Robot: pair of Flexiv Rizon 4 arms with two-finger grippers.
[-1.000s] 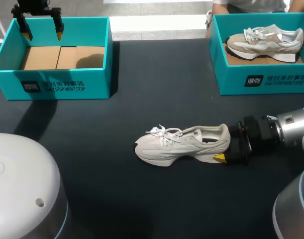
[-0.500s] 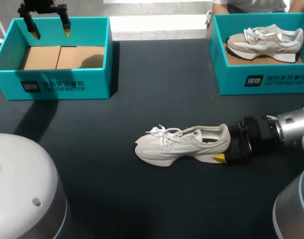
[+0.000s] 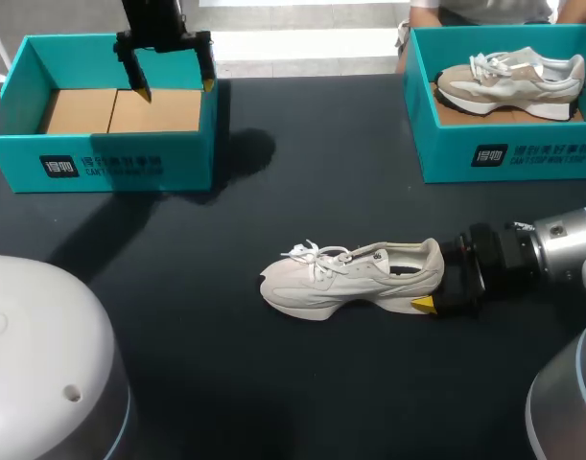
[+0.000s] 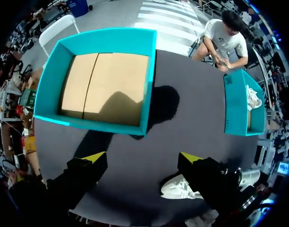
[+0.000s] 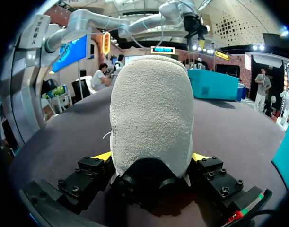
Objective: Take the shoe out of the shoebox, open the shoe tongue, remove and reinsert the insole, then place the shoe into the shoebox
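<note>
Both tips wide apart, the left pincer (image 3: 175,89) hangs over the right wall of the left shoebox (image 3: 110,163), cardboard lining (image 3: 82,110) beneath it. The right pincer (image 3: 434,283) clamps the heel of the pale shoe (image 3: 350,278) on the table (image 3: 177,316); beyond it, the right shoebox (image 3: 503,158) holds 1 sneaker (image 3: 508,81).

Dark matte tabletop (image 3: 302,182), filling nearly the whole head view. Evenly lit; soft-edged shadows (image 3: 246,151) lying on it toward the far left corner.

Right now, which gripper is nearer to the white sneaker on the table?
Right. The right gripper clamps the heel of the white sneaker; the left gripper hangs above the empty teal shoebox, far off.
</note>
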